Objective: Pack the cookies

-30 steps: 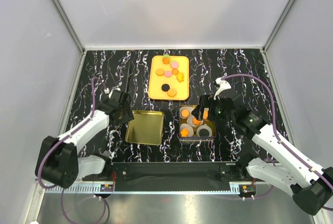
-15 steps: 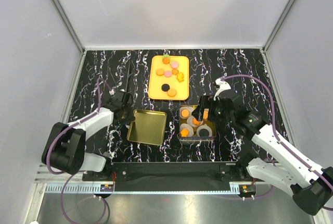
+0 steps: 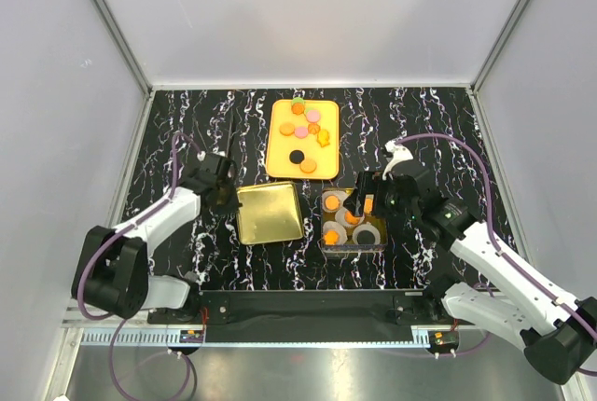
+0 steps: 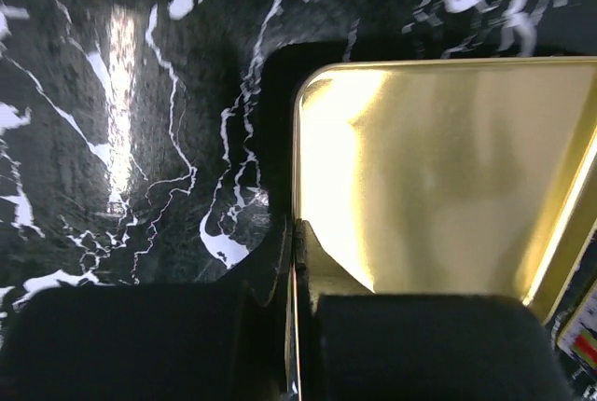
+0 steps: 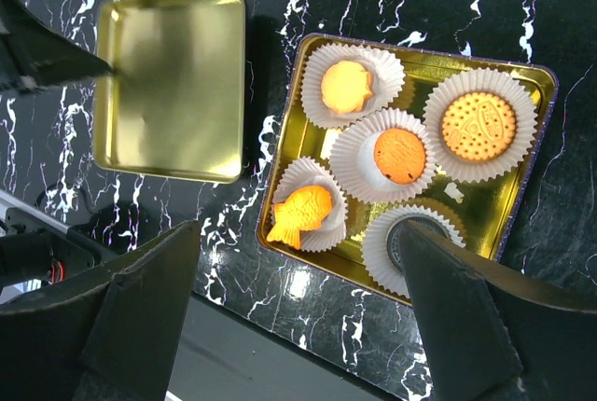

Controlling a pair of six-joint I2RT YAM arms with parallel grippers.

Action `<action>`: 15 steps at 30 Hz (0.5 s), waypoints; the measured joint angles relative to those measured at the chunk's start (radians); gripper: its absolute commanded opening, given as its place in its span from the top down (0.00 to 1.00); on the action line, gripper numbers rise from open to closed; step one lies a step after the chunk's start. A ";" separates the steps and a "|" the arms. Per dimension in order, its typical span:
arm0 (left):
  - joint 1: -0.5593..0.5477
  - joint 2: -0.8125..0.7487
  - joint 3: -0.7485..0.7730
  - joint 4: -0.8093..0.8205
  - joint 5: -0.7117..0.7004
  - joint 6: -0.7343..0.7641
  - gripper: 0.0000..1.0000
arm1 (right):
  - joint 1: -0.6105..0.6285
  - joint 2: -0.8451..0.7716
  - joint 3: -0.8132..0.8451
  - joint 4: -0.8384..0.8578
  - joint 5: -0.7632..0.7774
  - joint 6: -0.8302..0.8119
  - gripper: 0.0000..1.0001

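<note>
A gold tin lid lies left of the gold tin box. My left gripper is shut on the lid's left rim. In the left wrist view the fingertips pinch the thin edge of the lid. The box holds white paper cups with cookies: a fish-shaped one, round orange ones and a dark one partly hidden. My right gripper hangs open above the box and holds nothing. More cookies, orange, pink, black and yellow, lie on the orange tray.
The black marble tabletop is fenced by white walls on three sides. A thin dark stick lies left of the tray. The arms' base rail runs along the near edge.
The left gripper has shut on the lid's rim. The lid has turned and slid a little away from the near edge. The right arm has not moved.
</note>
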 measured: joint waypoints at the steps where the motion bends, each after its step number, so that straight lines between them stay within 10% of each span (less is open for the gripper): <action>1: 0.000 -0.007 0.016 -0.012 0.000 0.010 1.00 | 0.000 0.001 0.000 0.000 0.000 0.000 0.07; 15: -0.026 -0.138 0.230 -0.160 0.137 0.093 1.00 | 0.000 0.078 0.026 0.018 -0.039 -0.001 0.07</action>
